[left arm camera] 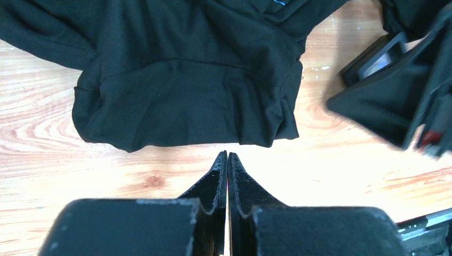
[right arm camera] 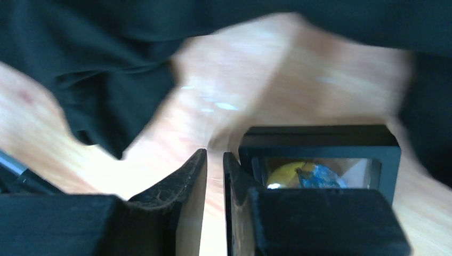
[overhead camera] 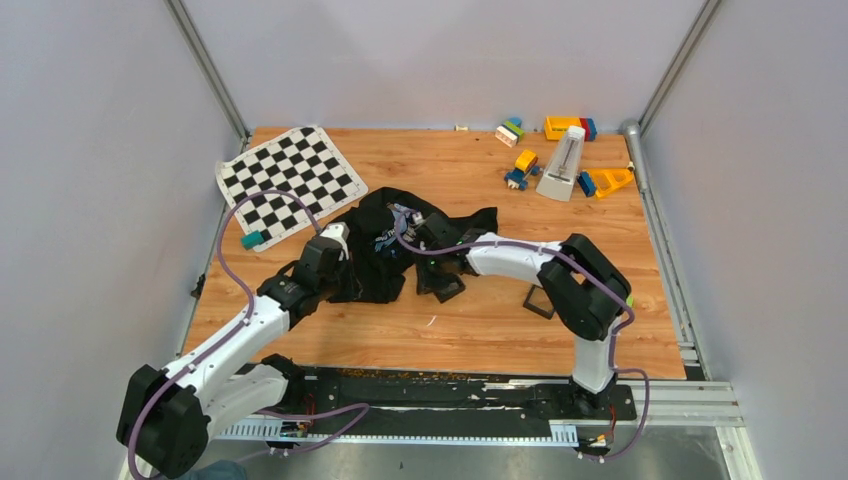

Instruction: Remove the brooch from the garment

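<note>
My left gripper (left arm camera: 227, 157) hangs with jaws pressed together on nothing, tips just short of the hem of the garment (left arm camera: 181, 80), a soft black heap bunched between my arms, limp cloth that I reckon will drag and fold if tugged. The brooch I can't spot in any view; I'd guess it's small, hard and light, best pinched by its rim with the cloth pinned. My right gripper (right arm camera: 215, 157), a sliver apart, holds a black frame (right arm camera: 320, 141).
</note>
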Available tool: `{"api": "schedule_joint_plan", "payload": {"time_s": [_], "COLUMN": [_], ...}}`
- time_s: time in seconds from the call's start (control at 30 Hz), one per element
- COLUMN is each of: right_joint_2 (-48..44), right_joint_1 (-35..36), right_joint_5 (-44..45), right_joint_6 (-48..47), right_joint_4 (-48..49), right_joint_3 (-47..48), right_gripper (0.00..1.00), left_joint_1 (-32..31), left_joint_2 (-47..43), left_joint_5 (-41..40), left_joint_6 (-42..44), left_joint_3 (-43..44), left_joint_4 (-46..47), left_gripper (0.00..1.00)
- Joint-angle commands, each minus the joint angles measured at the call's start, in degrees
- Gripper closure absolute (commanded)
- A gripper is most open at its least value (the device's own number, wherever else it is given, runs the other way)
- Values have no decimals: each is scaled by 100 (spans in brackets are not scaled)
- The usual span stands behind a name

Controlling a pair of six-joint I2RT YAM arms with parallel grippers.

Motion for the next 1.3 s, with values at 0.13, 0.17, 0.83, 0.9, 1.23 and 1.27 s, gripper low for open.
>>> {"api": "schedule_joint_plan", "payload": {"time_s": [0.13,0.17,0.83,0.9,1.23,1.27], "right_joint_2": [-1225,-1304,-4610,-4884,-4844,-4812], "right_joint_1": [-1863,-2106,-3859,-3854,-4321,-4490], "right_joint_5": [347,317,1356,1869,1617,1495], "right_joint_6": [-302,-390,-662,-920,-2317,-2287], "right_joint_4": [140,143,1675,2658,5037,5199], "right_joint_3": [-1444,-1567,-2450,-3069,-4853,-4952], "right_gripper": [81,80,5,0,6,7], "left_joint_1": [65,67,599,816,1384,1455], "left_joint_2": [145,160,-790,-939,-395,-23], "left_joint_5": [114,108,-2483,-2599,-3177,-3088], "left_joint_6": [19,19,1342,1753,3288,3290], "left_joint_3": [-28,-34,400,61,-1867,-2060], "left_joint_4": [249,260,1068,1752,5945,6605], "left_gripper": [96,96,3,1,0,0]}}
